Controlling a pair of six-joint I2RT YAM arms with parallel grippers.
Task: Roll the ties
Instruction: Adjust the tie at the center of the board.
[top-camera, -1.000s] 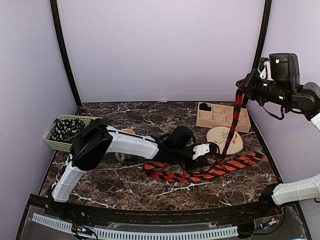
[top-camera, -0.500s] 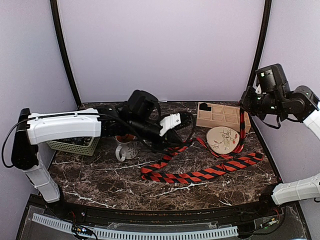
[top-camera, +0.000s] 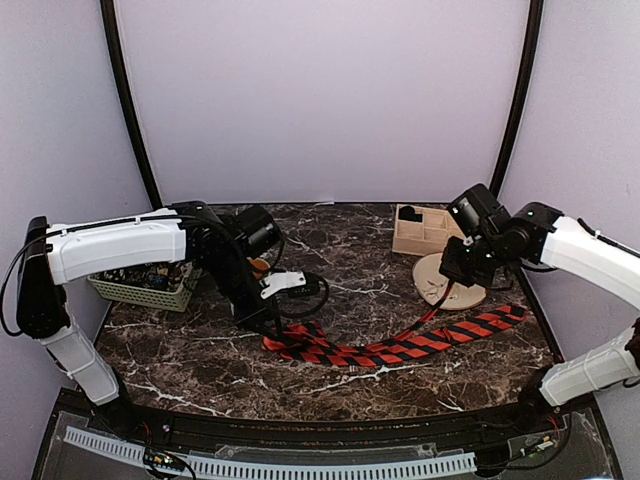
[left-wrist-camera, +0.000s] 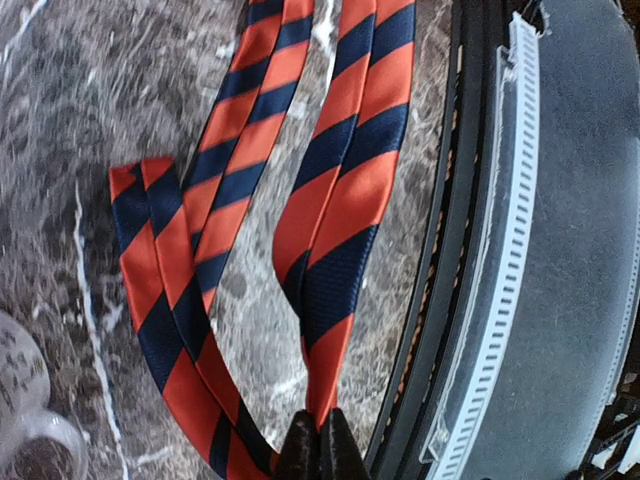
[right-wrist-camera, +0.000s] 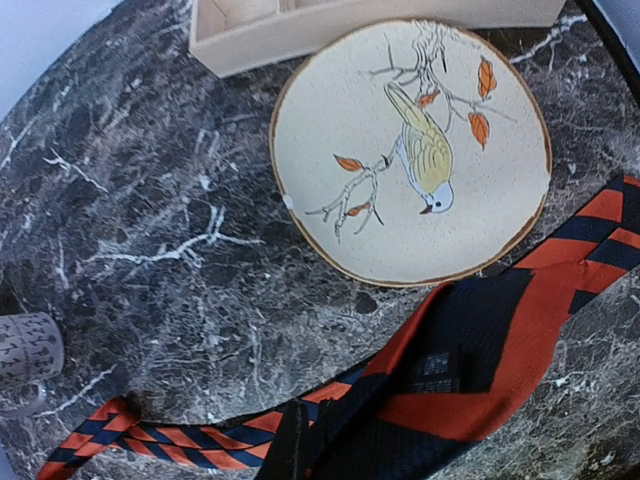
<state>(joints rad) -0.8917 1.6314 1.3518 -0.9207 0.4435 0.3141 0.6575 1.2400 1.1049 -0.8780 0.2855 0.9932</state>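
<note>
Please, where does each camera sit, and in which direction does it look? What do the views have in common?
Top external: fixed above and behind the arms, looking down and forward over the table; both arms show, with the left gripper and right gripper.
Left wrist: on the left arm, looking down at the tie by the table's near edge; its shut gripper shows at the bottom.
Right wrist: on the right arm, looking down at the plate and box; its gripper shows at the bottom.
Shared: all three show the tie.

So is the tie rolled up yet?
Not yet. Nothing is rolled: the tie lies long and doubled on the table. The left tool pinches it near its middle, the right tool grips the narrow end. All the rolling is still to do.
</note>
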